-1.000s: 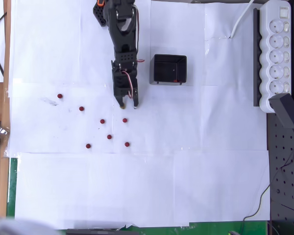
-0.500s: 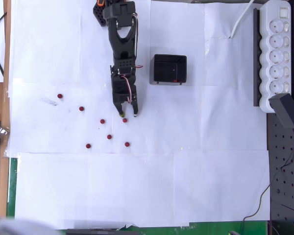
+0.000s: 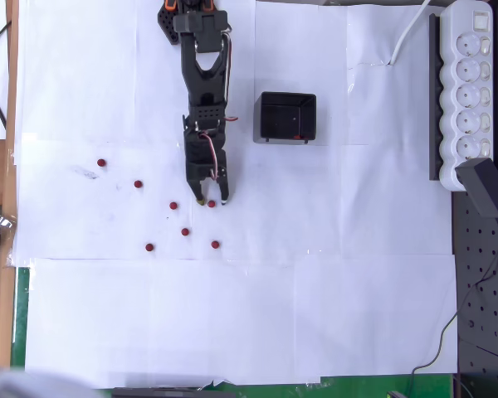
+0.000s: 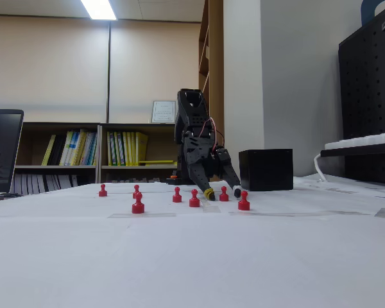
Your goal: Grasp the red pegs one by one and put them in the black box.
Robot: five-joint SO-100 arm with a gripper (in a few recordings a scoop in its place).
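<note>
Several red pegs stand loose on the white paper; the nearest one [image 3: 211, 203] [image 4: 224, 194] sits between the fingers of my black gripper [image 3: 212, 201] [image 4: 223, 192]. The gripper is open and low over the paper, with a fingertip on each side of that peg and a gap to it. Other pegs [image 3: 173, 206] [image 3: 185, 232] [image 3: 215, 245] lie just left of and below it in the overhead view. The black box [image 3: 263, 116] [image 4: 265, 169] stands up and to the right of the gripper, with a small red dot [image 3: 296, 136] inside it.
A white power strip [image 3: 469, 91] and a black adapter [image 3: 487, 186] lie along the right edge beside a black pegboard. A white cable [image 3: 407, 37] runs in at the top right. A laptop [image 4: 3, 151] stands at the left in the fixed view.
The arm has reached down the overhead picture and the open gripper has come down around the peg that lay just below its tips.
</note>
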